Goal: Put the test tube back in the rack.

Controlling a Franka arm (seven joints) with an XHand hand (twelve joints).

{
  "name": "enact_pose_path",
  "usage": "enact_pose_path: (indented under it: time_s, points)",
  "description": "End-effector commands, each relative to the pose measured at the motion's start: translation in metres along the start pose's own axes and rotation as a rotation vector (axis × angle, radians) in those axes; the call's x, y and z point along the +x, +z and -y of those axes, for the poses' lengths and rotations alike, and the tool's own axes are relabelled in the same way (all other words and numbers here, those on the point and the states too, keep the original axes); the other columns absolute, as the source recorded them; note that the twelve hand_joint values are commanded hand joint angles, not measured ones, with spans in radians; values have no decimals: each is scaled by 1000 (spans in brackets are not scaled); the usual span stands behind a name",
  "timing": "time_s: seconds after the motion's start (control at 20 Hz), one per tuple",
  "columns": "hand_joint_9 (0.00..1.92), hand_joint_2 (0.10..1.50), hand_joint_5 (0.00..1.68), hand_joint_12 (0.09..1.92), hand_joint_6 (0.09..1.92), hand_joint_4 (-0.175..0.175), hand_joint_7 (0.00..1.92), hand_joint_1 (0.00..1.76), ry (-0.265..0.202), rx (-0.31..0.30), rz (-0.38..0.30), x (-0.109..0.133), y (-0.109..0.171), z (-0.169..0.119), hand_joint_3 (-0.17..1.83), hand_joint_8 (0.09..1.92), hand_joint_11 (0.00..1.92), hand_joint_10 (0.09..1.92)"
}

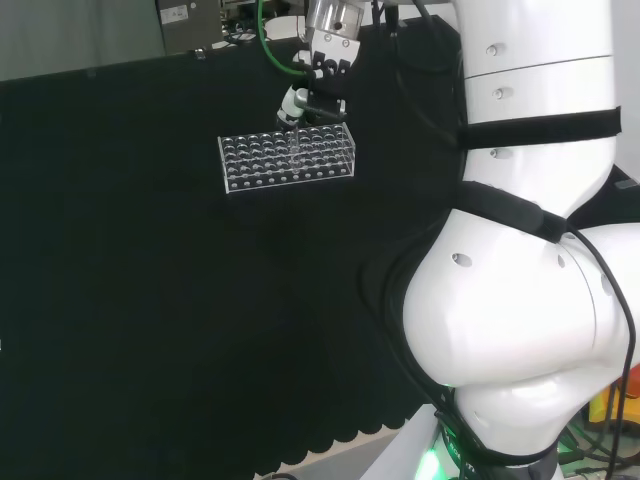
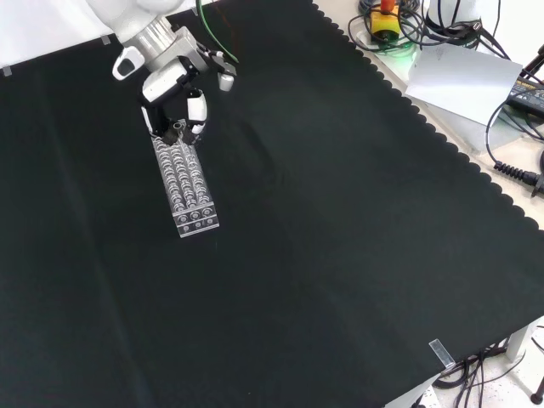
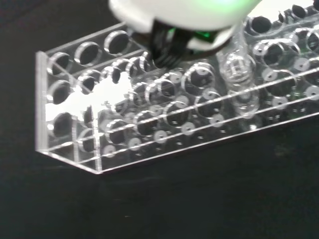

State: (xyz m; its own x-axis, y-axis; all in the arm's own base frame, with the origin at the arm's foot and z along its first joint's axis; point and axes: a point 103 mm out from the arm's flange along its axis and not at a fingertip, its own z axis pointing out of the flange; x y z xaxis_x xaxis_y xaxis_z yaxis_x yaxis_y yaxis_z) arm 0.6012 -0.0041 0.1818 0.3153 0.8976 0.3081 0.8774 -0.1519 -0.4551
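While the robot hand (image 1: 318,92) hangs over the middle of the clear rack (image 1: 287,160) in the head view, its fingers curl down around something thin; a faint clear test tube (image 1: 296,140) seems to run from the fingertips into the rack's top plate, but I can't tell how deep.

Front view: robot hand (image 2: 178,93) sits at the rack's (image 2: 189,189) upper end, fingers drawn together in a pinch. Tube itself is lost against the acrylic here. Rack lies on the black table (image 2: 340,255), nothing else near it.

Wrist view: test tube (image 3: 238,82) stands upright in one of the rack's (image 3: 149,124) holes, lower part visible through the tiers. Blurred white part of the robot hand (image 3: 184,15) sits above it, dark fingers beside.

Handling, my read: light, rigid, thin glass or plastic, slippery and easy to crack. Pinch near the top rim, keep it vertical; any tilt will jam it against the hole edges.
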Motion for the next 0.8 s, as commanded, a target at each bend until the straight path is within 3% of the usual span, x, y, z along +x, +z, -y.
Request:
enact_pose_path:
  time_s: [0.05, 0.8]
  points:
    - [1067, 514, 814, 1419, 748, -75, 1035, 1192, -40, -10, -33, 7, -19, 14, 848, 839, 639, 826]
    - [904, 503, 737, 1441, 734, -39, 870, 1150, -99, -134, -16, 22, -101, 68, 840, 876, 560, 822]
